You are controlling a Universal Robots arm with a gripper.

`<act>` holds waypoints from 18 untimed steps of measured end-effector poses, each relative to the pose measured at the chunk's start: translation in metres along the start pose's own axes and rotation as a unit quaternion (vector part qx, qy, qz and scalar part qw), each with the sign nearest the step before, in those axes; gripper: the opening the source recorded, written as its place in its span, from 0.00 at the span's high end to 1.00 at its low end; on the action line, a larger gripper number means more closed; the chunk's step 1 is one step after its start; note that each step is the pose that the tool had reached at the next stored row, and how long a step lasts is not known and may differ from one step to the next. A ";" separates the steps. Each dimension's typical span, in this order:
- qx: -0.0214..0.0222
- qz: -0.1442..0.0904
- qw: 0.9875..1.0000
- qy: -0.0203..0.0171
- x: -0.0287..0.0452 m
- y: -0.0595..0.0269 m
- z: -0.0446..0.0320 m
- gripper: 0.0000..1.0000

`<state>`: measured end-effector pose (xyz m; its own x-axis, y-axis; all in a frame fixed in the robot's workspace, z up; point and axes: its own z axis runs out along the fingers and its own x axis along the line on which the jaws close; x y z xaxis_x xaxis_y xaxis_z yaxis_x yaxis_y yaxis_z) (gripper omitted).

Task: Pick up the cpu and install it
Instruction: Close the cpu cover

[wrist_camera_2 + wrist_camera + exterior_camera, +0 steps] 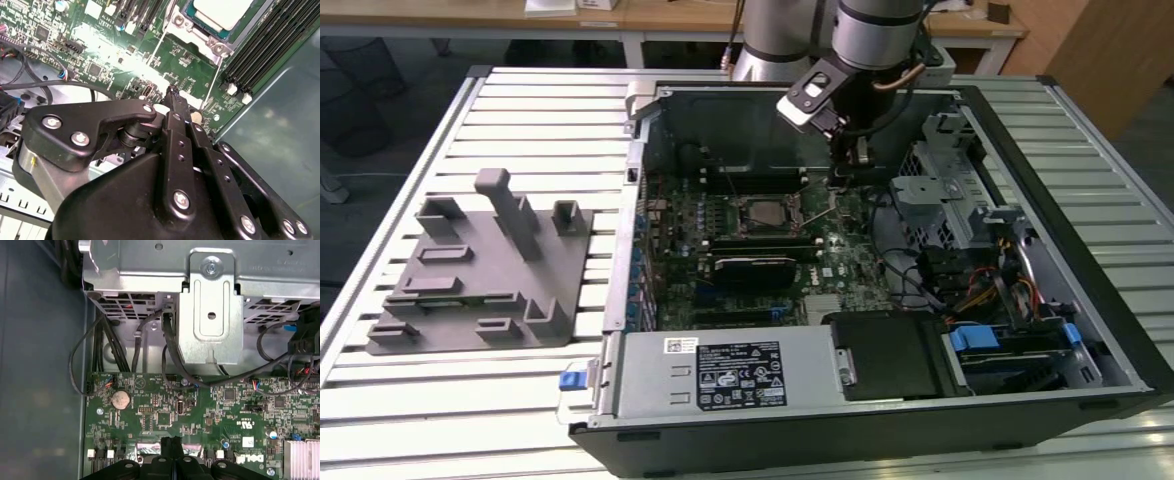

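The fingers [166, 446] of the gripper [172, 95] are pressed together and pinch nothing. Their tips hang just above the motherboard [165, 415]. In the exterior view, the cpu [758, 212] lies near them, at about eight o'clock. It sits flat in its socket [186, 27], square, with no long axis to follow.

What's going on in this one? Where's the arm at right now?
The arm has reached into the open computer case. Its gripper is shut with nothing between the fingers, its tip low over the green motherboard beside the socket. The cpu lies in the socket, apart from the gripper. A grey fixture block sits on the table at the exterior view's left.
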<state>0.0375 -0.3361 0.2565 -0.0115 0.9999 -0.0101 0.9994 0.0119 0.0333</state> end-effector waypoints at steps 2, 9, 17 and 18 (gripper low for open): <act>0.000 0.000 1.000 0.000 0.0001 0.0025 0.0002 0.89; 0.000 0.000 1.000 0.000 0.0011 0.0120 0.0017 0.89; 0.000 0.000 1.000 0.000 0.0016 0.0179 0.0064 0.89; 0.000 0.000 1.000 0.000 0.0016 0.0181 0.0075 0.89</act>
<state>0.0558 -0.3344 0.2496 -0.0115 0.9999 -0.0101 0.9994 0.0118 0.0330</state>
